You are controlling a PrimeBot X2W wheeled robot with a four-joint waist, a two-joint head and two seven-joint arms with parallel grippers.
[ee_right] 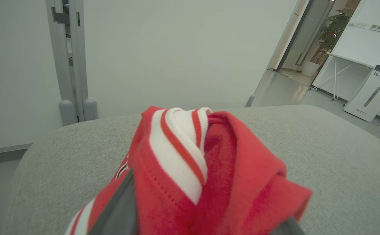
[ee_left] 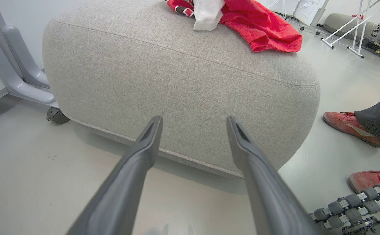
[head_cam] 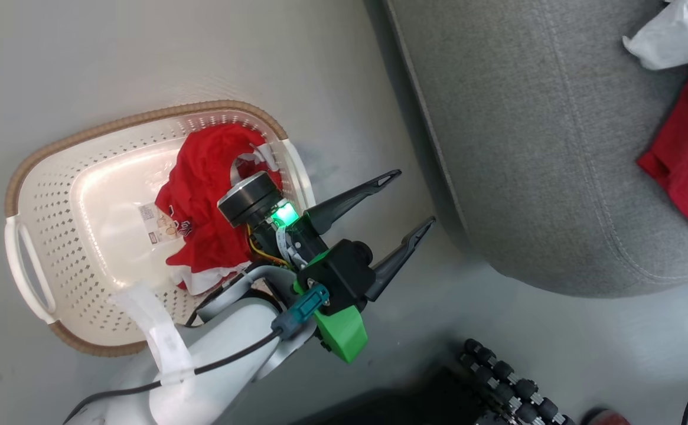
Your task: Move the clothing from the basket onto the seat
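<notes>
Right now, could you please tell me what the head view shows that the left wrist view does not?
Head view: the basket on the floor, a red garment in it. Left wrist view: a grey frame on a castor beside the seat. Both: the seat, red-and-white clothing on it, and the left gripper, jaws open, empty.

Bright, even, diffuse indoor light in all views; mild glare off the pale bottom of the basket [head_cam: 107, 195], soft-edged shadow on the floor [ee_left: 30, 182] beneath the seat [ee_left: 176, 81]. Left wrist view bows at its edges, and the left claw [ee_left: 193, 120] goes blurry toward the bottom edge. Right wrist view: clothing [ee_right: 193, 182] close to the lens is soft, the background crisper, the doorway [ee_right: 294, 49] warmer and brighter.
</notes>
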